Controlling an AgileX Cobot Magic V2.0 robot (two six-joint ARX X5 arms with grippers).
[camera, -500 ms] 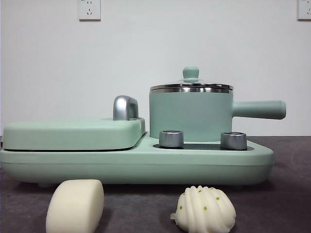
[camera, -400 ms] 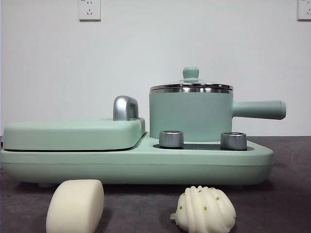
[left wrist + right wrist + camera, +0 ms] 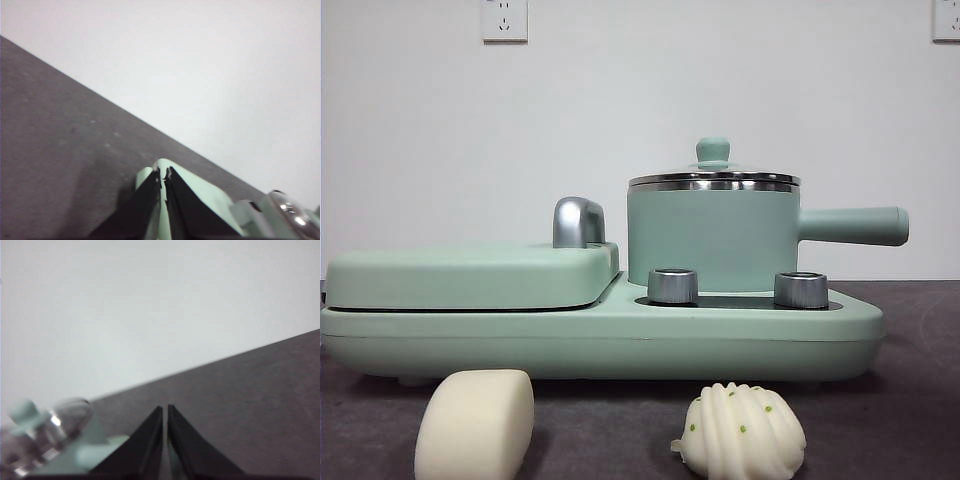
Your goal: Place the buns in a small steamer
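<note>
The smooth off-white bun (image 3: 475, 424) lies on the dark table at the front left. The pleated bun with green specks (image 3: 741, 431) lies at the front right. Behind them the small steamer (image 3: 712, 235), a mint-green pot with a steel rim, a long side handle and a green-knobbed glass lid, stands closed on the right of the cooker base (image 3: 600, 340). Neither gripper shows in the front view. My left gripper (image 3: 163, 174) is shut and empty, above the cooker's corner. My right gripper (image 3: 165, 410) is shut and empty, with the steamer's lid (image 3: 47, 425) blurred beside it.
A flat mint-green lidded griddle (image 3: 470, 275) with a chrome handle (image 3: 578, 221) takes up the cooker's left half. Two steel knobs (image 3: 672, 285) sit in front of the steamer. A white wall with power sockets (image 3: 504, 19) stands behind.
</note>
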